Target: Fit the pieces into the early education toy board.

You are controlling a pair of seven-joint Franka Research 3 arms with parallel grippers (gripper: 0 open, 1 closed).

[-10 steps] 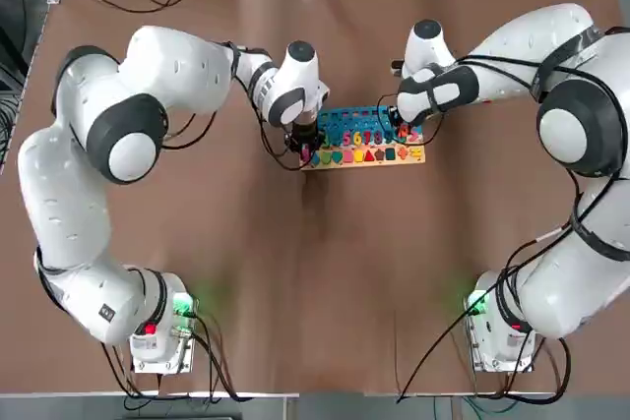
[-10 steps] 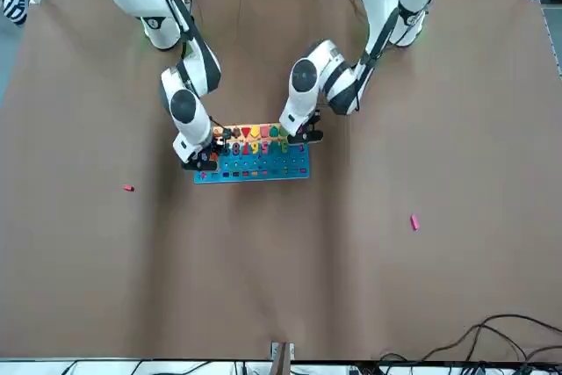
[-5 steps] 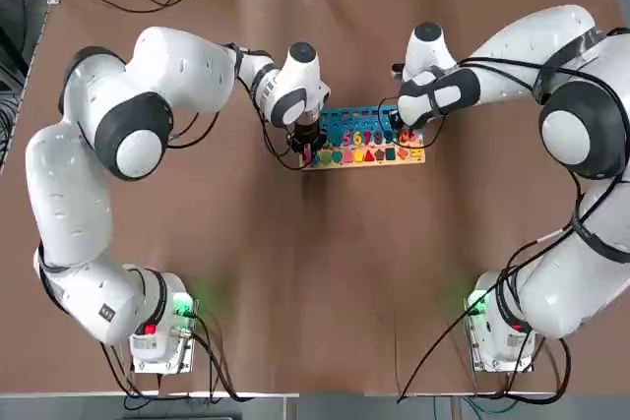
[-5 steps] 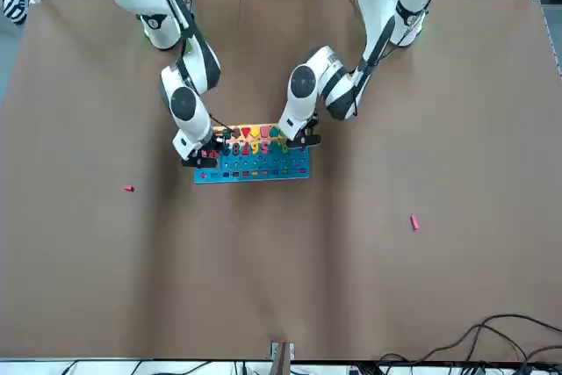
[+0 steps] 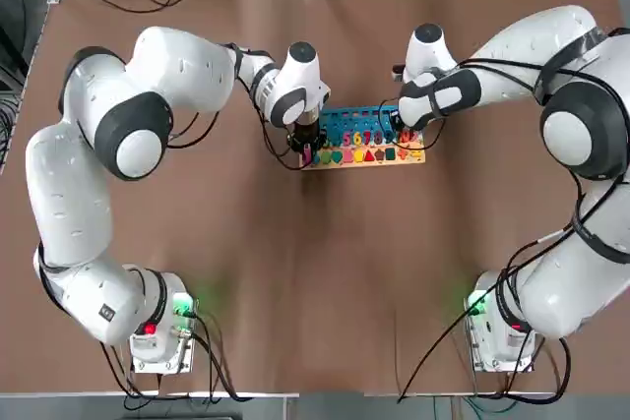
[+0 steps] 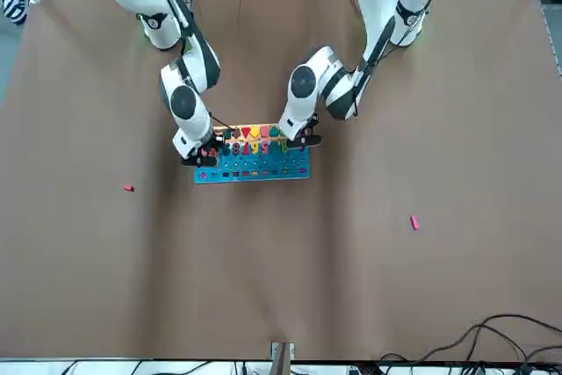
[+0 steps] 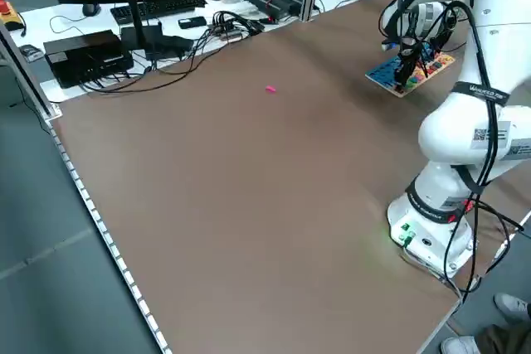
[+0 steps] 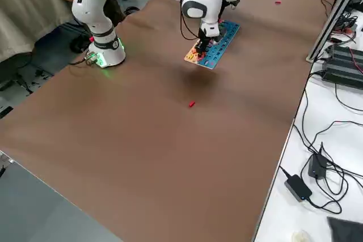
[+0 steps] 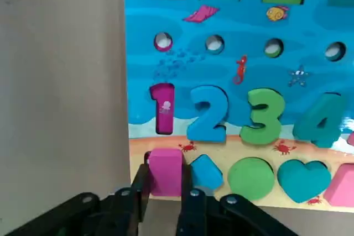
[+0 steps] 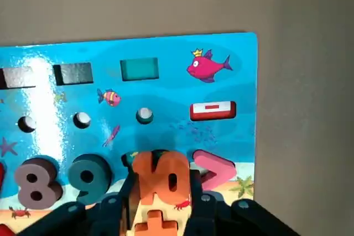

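A small flat toy board (image 5: 362, 137), blue with a tan strip of colourful numbers and shapes, lies in the desk's far half. A pink block (image 9: 165, 171) and an orange "10" (image 10: 160, 179) sit at its opposite ends. Two tiny pink pieces (image 6: 414, 222) (image 6: 128, 188) lie well apart.

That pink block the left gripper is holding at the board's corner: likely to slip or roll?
Probably not roll: the pink block looks flat-sided and rectangular. It seems rigid, likely light, being tiny beside the board. The left gripper pinches only its lower part, so it might twist if pressed.
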